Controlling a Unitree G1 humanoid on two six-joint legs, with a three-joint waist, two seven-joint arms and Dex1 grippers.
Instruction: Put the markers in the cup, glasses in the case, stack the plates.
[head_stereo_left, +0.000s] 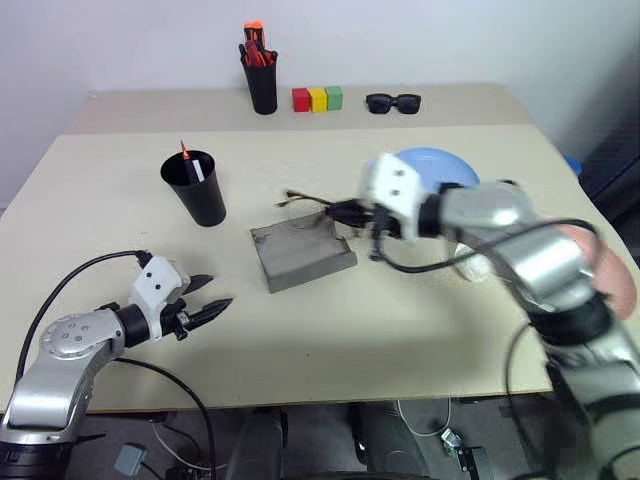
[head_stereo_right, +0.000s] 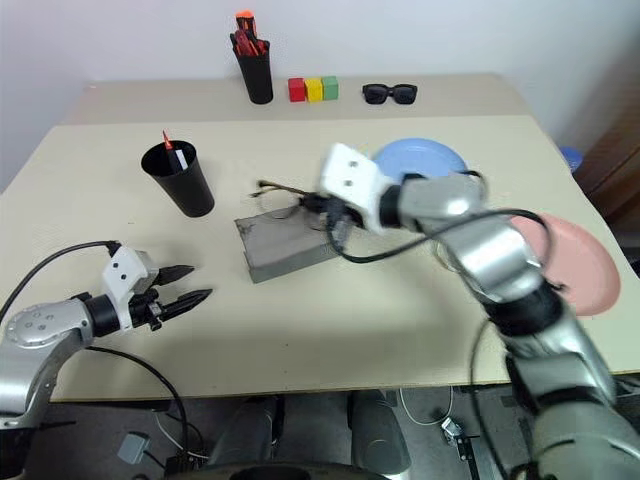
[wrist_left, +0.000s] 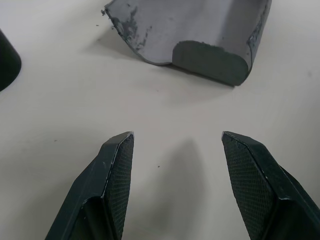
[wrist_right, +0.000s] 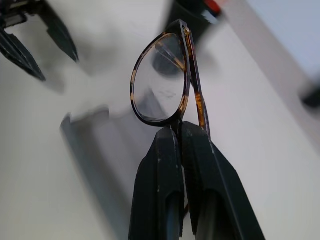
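Note:
My right gripper (wrist_right: 179, 131) is shut on the bridge end of the thin dark-rimmed glasses (wrist_right: 160, 85) and holds them in the air just over the far edge of the open grey case (head_stereo_left: 302, 255). The black cup (head_stereo_left: 195, 188) stands left of the case with a red-tipped marker (head_stereo_left: 184, 152) and a white marker (head_stereo_left: 197, 170) standing in it. My left gripper (head_stereo_left: 208, 293) hovers open and empty over the table, near the front left, pointing toward the case (wrist_left: 200, 30). The light blue plate (head_stereo_left: 440, 163) lies behind my right arm. The pink plate (head_stereo_left: 612, 275) sits at the table's right edge.
At the back of the table stand a slim black holder with orange-red pens (head_stereo_left: 262, 75), a row of red, yellow and green blocks (head_stereo_left: 317, 98), and black sunglasses (head_stereo_left: 393, 102). Cables hang from both arms near the table's front edge.

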